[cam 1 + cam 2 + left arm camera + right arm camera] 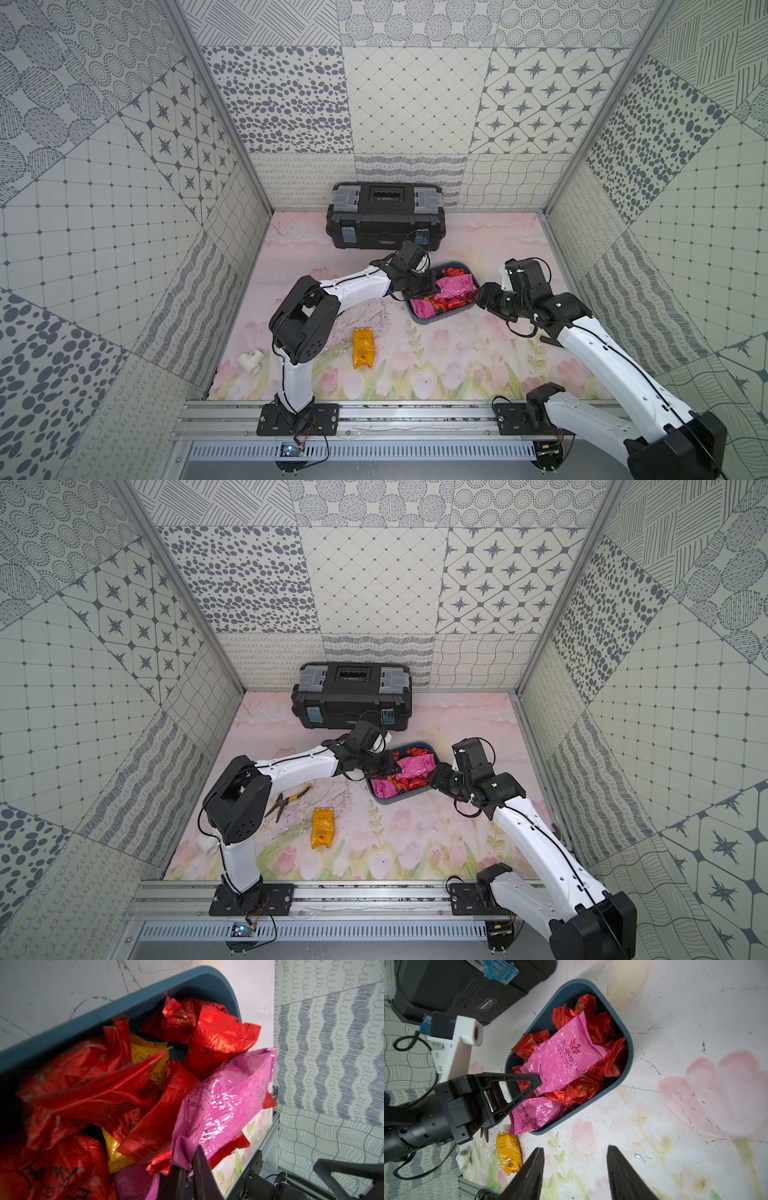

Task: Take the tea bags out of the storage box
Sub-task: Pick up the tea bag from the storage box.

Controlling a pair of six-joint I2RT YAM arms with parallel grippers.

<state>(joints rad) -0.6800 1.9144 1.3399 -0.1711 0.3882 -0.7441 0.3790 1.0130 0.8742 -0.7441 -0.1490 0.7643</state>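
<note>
The left gripper (538, 1083) is clenched on the sealed corner of the top pink packet (562, 1057), probably because that flat edge is easy to pinch above the red packets (600, 1024) heaped in the storage box (629, 1057). The right gripper (575, 1149) stands released just beside the box, apparently to leave room. One orange-yellow packet (363, 348) lies out on the mat (457, 365). The pink packet bears Chinese characters, and the toolbox (473, 987) badge begins "GREENER".

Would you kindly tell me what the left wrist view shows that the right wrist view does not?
Only the left wrist view: a buried yellow packet among the red packets in the blue box. Only the right wrist view: the black toolbox, a loose yellow packet on the table, the open right gripper. Both: the box, the red packets, and the left gripper shut on the top pink packet.
</note>
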